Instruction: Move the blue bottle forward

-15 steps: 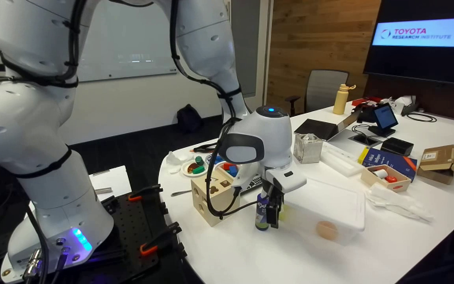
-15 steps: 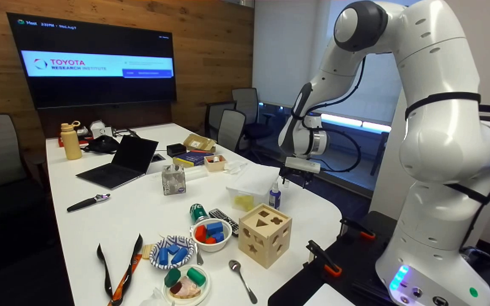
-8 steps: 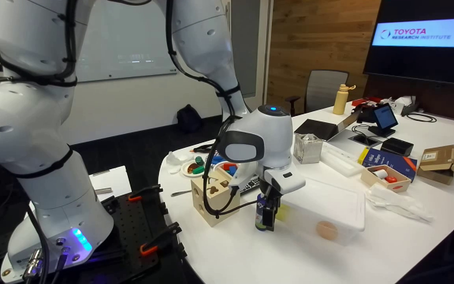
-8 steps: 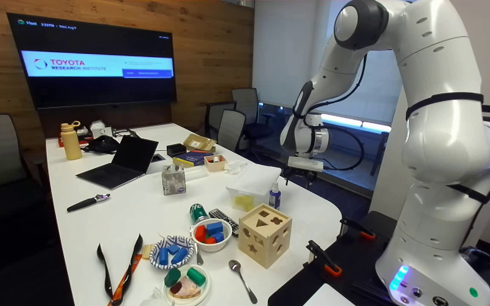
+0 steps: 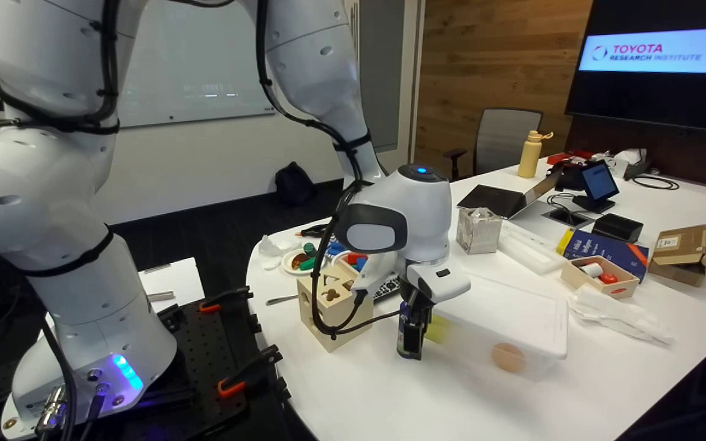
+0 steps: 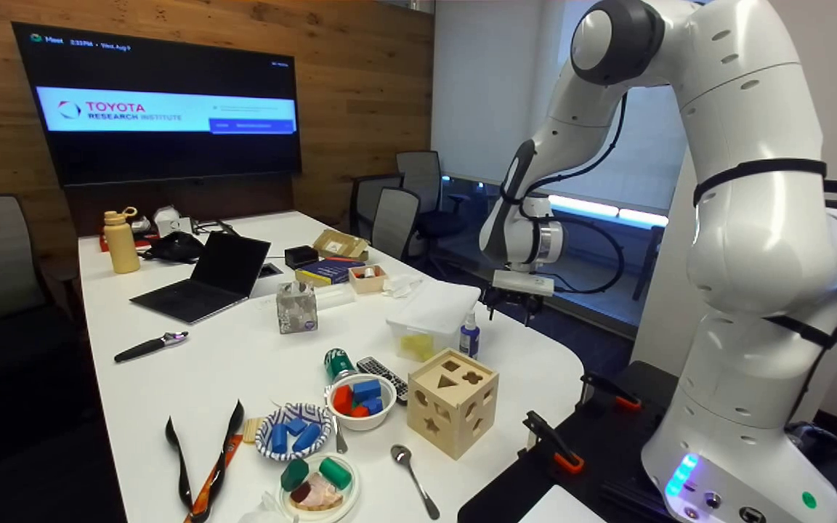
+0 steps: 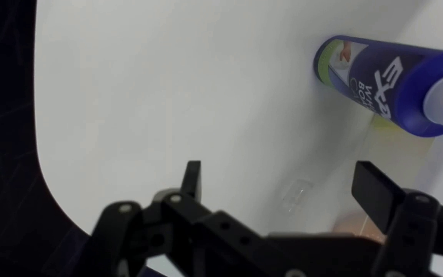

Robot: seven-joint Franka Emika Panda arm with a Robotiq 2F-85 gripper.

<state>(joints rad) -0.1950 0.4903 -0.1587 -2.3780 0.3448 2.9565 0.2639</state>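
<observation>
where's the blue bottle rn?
In the wrist view the blue bottle is upper right, outside the open pincer; in an exterior view it stands by the right corner of the lidded bin, just behind the wooden shape box.

Wood-panelled wall (image 6: 360,102), wide lit screen (image 6: 164,109), whiteboard (image 5: 200,67), grey chairs (image 6: 398,220), white table (image 6: 357,327), dark floor (image 5: 218,214)

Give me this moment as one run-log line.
task: move forward | blue bottle: upright on table, beside lidded tub | gripper: open, holding nothing | status: not yet grasped

The blue bottle (image 6: 469,340) stands upright on the table (image 6: 535,363)
</observation>
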